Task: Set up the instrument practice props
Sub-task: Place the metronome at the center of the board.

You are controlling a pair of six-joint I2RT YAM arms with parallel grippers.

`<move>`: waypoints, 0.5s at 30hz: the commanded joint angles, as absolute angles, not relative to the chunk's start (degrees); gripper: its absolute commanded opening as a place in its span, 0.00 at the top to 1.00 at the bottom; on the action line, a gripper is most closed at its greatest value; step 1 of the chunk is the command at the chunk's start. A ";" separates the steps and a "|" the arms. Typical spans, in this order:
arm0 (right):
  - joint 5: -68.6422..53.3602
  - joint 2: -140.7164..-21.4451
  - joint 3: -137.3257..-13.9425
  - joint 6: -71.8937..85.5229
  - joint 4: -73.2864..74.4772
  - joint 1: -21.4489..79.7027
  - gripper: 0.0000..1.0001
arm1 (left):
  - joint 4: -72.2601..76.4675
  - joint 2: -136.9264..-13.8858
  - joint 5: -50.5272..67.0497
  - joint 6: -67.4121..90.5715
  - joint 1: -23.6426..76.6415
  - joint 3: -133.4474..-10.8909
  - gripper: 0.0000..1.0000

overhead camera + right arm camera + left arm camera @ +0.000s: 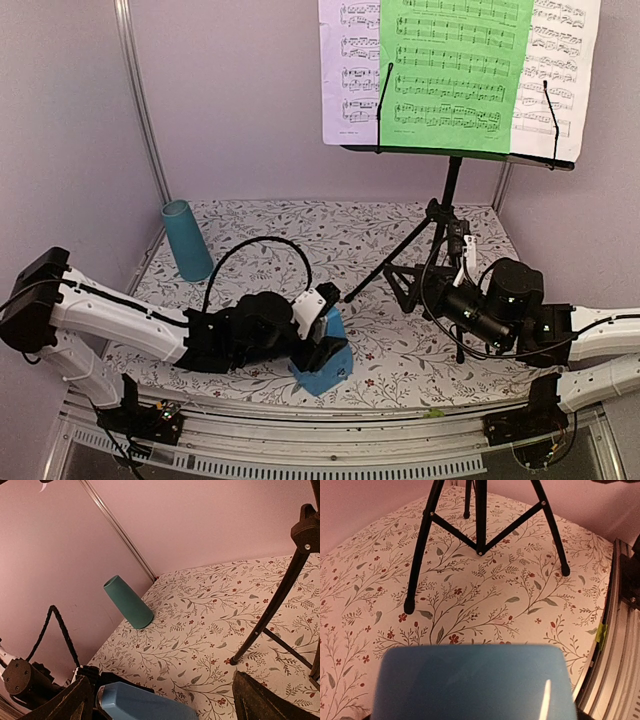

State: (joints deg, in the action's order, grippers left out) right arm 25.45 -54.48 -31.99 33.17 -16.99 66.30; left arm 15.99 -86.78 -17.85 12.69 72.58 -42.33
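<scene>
The black tripod music stand [452, 190] stands at the back right. Its desk holds white sheet-music pages [350, 70] and a green page [455, 70]. The small blue metronome [325, 372] sits tilted near the table's front edge. My left gripper [325, 338] is shut on it, one finger on each side. The metronome fills the bottom of the left wrist view [470, 685] and hides my fingers there, with the stand's legs [481, 515] beyond. My right gripper [165, 700] is open and empty, held well up beside a stand leg [280, 595]. The metronome also shows in the right wrist view [145, 705].
A teal cylinder cup [187, 240] stands at the back left near the wall and also shows in the right wrist view [128, 603]. A metal rail [350, 425] runs along the front edge of the floral table. Pink walls close in the back and sides.
</scene>
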 commanded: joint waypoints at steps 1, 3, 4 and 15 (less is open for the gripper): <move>25.79 -53.54 -32.99 30.78 -13.80 66.00 0.01 | 25.28 -88.04 -15.91 11.13 72.42 -45.70 0.94; 25.61 -53.59 -33.06 30.61 -13.47 65.97 0.01 | 27.00 -88.76 -15.10 10.28 72.37 -45.62 0.89; 25.23 -53.73 -33.05 30.26 -13.37 65.96 0.01 | 27.74 -89.05 -14.63 9.94 72.42 -45.69 0.87; 17.58 -55.15 -34.19 19.14 -12.02 64.71 0.01 | 29.97 -87.83 -11.38 6.93 72.42 -44.66 0.24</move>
State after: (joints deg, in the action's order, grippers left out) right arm 21.91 -54.85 -32.62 25.34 -12.88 65.82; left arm 23.24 -90.13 -12.86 8.45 72.58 -43.27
